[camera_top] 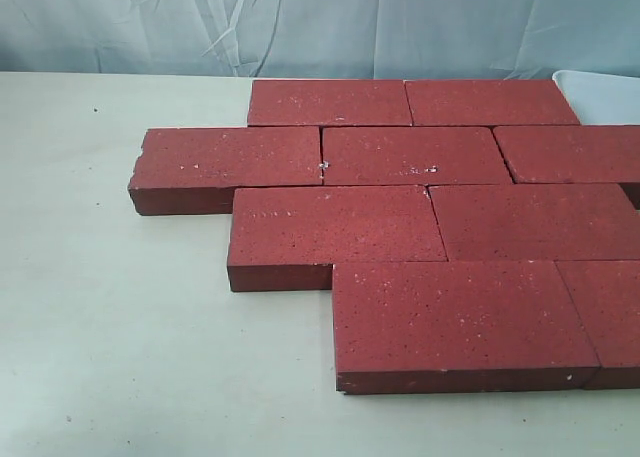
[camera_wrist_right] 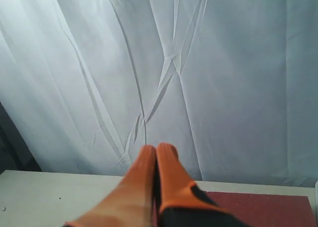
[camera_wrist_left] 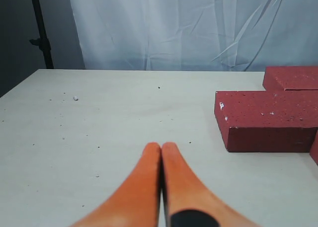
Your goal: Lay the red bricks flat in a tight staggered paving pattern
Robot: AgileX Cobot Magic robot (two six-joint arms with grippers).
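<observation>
Seemingly done: red bricks (camera_top: 415, 155) lie tight near the far edge of the table (camera_top: 100, 327); left gripper (camera_wrist_left: 160, 146) and right gripper (camera_wrist_right: 157, 148) closed, empty; a stray nudge could open joints.

The left tool (camera_wrist_left: 160, 148) has its two orange fingers (camera_wrist_left: 141, 187) pressed together tip to tip, holding nothing. The right tool (camera_wrist_right: 157, 150) is likewise closed and empty, its orange fingers (camera_wrist_right: 136, 187) touching along their length.

I count nine bricks (camera_top: 415, 155) (in rows of two, three, two and two) and one table (camera_top: 120, 357) beneath them.
</observation>
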